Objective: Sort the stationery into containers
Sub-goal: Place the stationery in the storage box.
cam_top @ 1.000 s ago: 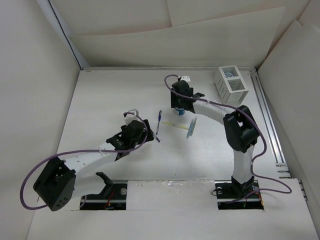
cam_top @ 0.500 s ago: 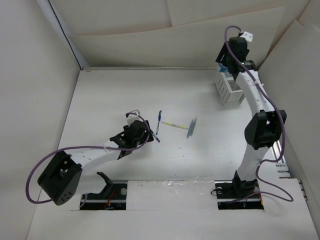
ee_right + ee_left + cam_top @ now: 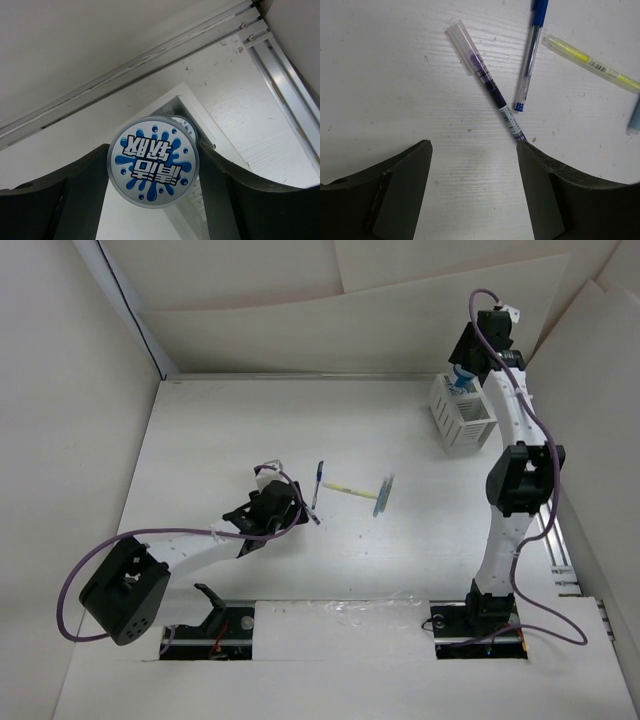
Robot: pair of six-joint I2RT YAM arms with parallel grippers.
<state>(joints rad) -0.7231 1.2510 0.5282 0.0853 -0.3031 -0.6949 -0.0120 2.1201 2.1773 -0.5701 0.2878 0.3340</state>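
White box (image 3: 463, 422), with a roll (image 3: 153, 161) clamped above it by the right gripper (image 3: 152, 165).
A second roll (image 3: 186, 124) is seen inside the box, partly hidden behind the held one. Well left of the box, a purple pen (image 3: 487, 85), a blue pen (image 3: 530, 50), a yellow stick (image 3: 590, 62) and a light-blue stick (image 3: 383, 496) are laid on the table (image 3: 200, 440). The left gripper (image 3: 472, 150) is held over them, jaws apart and empty, one fingertip just beside the purple pen's end.

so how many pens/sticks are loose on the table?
4: purple clear-capped pen, its tip by the left gripper; blue pen beside it; yellow stick further right; light-blue stick at the wrist view's right edge. None seems hidden.
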